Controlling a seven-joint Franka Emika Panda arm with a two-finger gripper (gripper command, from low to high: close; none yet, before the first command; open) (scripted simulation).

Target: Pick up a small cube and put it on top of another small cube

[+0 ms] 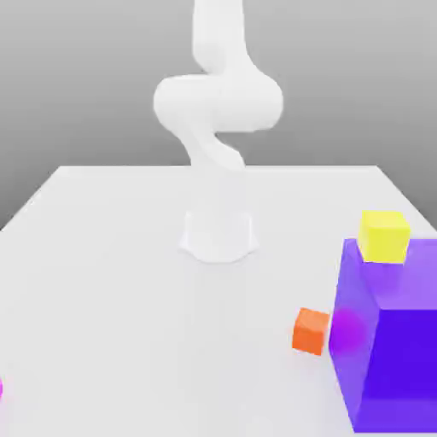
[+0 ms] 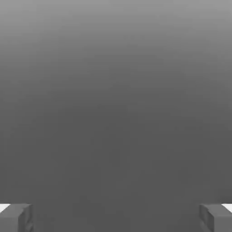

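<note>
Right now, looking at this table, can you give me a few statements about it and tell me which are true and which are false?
1. The yellow cube sits on top of the big purple block. True.
2. The orange cube rests on the purple block. False: it stands on the table, beside the block.
3. The tool is open, with nothing between its fingers. True.
4. The orange cube is larger than the purple block. False: it is far smaller.

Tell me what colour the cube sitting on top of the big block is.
Yellow cube, clearest in the exterior view.
</note>
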